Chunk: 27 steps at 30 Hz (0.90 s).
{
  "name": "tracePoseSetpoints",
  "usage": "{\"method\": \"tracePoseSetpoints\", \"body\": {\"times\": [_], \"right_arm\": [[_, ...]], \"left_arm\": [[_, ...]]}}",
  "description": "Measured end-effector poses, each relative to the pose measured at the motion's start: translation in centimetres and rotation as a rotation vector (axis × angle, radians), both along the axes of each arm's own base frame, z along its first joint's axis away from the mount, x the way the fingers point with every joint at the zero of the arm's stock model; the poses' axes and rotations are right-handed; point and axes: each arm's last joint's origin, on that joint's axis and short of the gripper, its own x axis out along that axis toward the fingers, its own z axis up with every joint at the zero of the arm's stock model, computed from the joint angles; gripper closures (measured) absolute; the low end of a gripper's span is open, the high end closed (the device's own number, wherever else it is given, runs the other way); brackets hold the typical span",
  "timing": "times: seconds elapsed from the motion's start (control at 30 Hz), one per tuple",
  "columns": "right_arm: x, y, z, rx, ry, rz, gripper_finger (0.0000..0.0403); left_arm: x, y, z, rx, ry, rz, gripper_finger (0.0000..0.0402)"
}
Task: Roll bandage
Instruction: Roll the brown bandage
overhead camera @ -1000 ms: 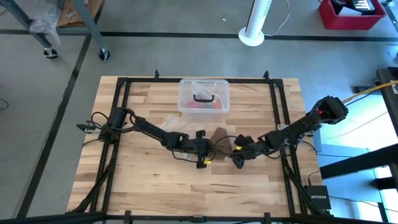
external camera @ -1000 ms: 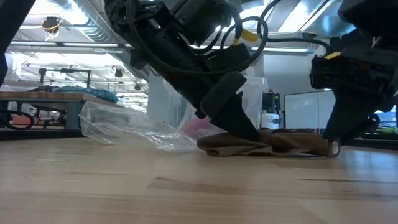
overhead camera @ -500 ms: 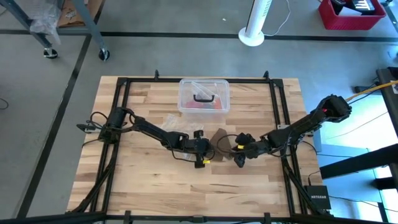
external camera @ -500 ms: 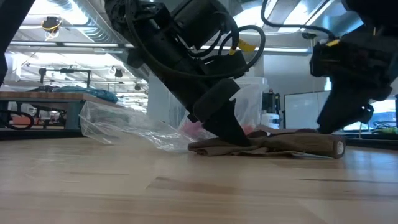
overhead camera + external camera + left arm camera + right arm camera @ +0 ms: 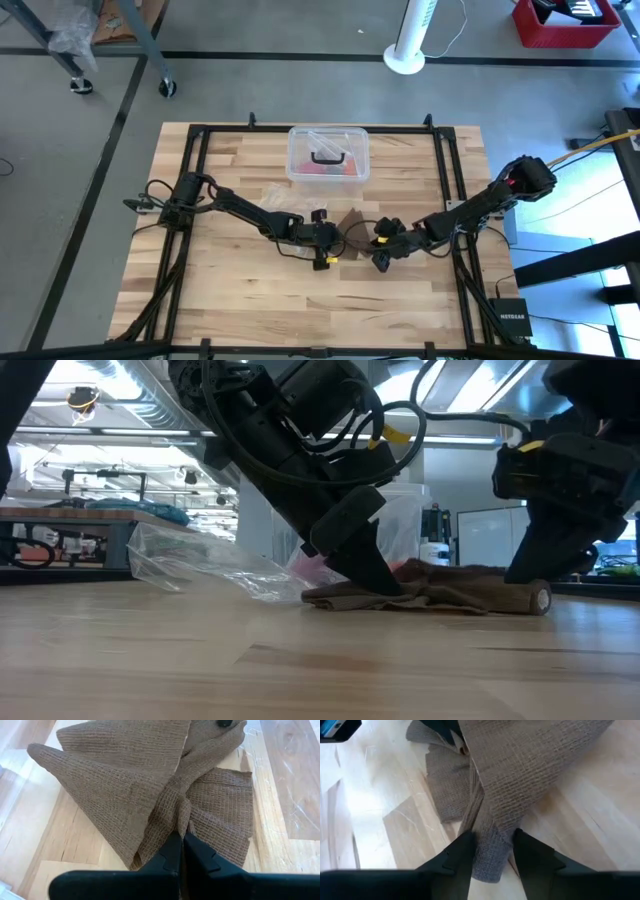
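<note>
bandage [image 5: 150, 780] middle — under claws' crossing

It was a lab or workshop: a butcher-block table [image 5: 250, 290] stood on a grey concrete floor [image 5: 60, 200] marked with dark tape lines, a white tower fan [image 5: 410, 35] at twelve o'clock and a red crate [image 5: 560, 25] at one o'clock.

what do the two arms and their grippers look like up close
Both arms are dark, jointed and slim, draped with looping black cables. The left gripper has two flat black tapered fingers; the right gripper has broader black fingers. Small yellow markings sit near each wrist, and a red spot shows on the right arm's upper joint.
</note>
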Motion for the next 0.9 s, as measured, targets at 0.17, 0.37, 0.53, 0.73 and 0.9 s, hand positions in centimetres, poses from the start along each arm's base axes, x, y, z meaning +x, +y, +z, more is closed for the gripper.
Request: {"method": "tracePoseSetpoints", "body": {"times": [0.17, 0.37, 0.53, 0.73, 0.9], "right_arm": [[0.1, 0.0, -0.3, -0.01, 0.009, 0.008, 0.028], [0.1, 0.1, -0.7, -0.032, 0.026, 0.033, 0.0286], [-0.1, 0.0, -0.7, -0.046, 0.063, 0.089, 0.033], [-0.5, 0.0, -0.3, -0.033, 0.082, 0.152, 0.0349], [-0.5, 0.0, -0.2, -0.06, 0.061, 0.166, 0.0306]], "left_arm": [[0.0, 0.0, 0.0, -0.001, 0.0, 0.001, 0.0401], [-0.1, 0.0, 0.2, 0.014, -0.004, 0.016, 0.0401], [-1.0, -0.4, 2.6, 0.074, -0.015, 0.056, 0.0401], [-2.2, -0.9, 3.5, 0.079, 0.052, 0.083, 0.0401], [-2.0, -0.7, 3.7, 0.04, 0.026, 0.12, 0.0384]]}}
